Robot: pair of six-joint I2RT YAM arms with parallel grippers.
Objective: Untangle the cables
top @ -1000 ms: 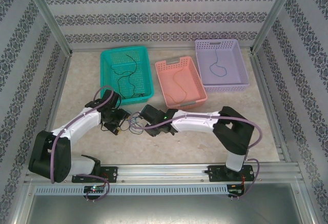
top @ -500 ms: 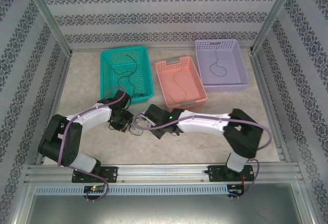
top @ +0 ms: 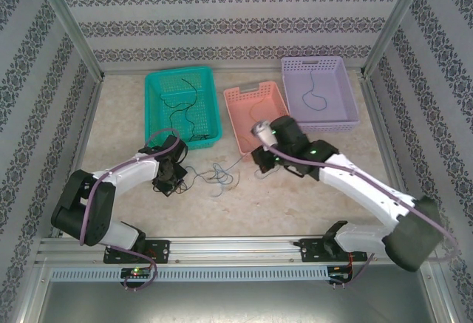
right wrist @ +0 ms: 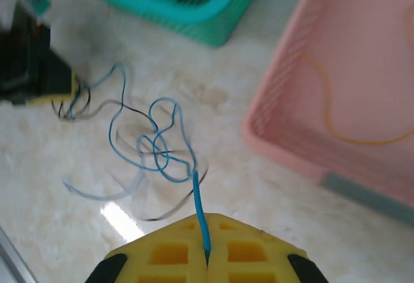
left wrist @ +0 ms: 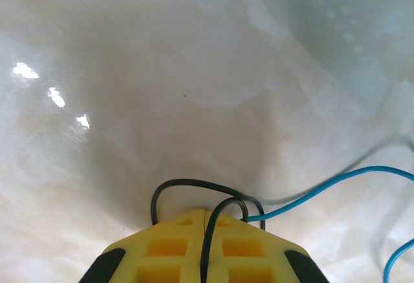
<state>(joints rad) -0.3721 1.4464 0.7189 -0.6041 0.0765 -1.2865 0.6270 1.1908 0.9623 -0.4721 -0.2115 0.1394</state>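
Note:
The cables [top: 216, 177] lie as a loose tangle of blue, black and pale wires on the table between the two arms. My left gripper [left wrist: 205, 213] is pressed low to the table, shut on a black cable [left wrist: 174, 182] that loops out of its tips. A blue cable [left wrist: 323, 184] runs off to its right. The same gripper [top: 168, 184] sits left of the tangle. My right gripper [right wrist: 207, 218] is shut on the end of the blue cable [right wrist: 158, 150], which stretches from the tangle to its fingertips; this gripper [top: 259, 162] hangs near the pink basket's front corner.
A teal basket [top: 151, 109], a pink basket [top: 235, 123] and a purple basket [top: 347, 94] stand in a row at the back, each with a cable inside. The pink basket [right wrist: 362, 69] is close on the right gripper's right side. Patterned walls enclose the table.
My right arm has swung from the table's left-centre to the right and back, drawing the blue cable out of the tangle. The left gripper stays low on the black cable.

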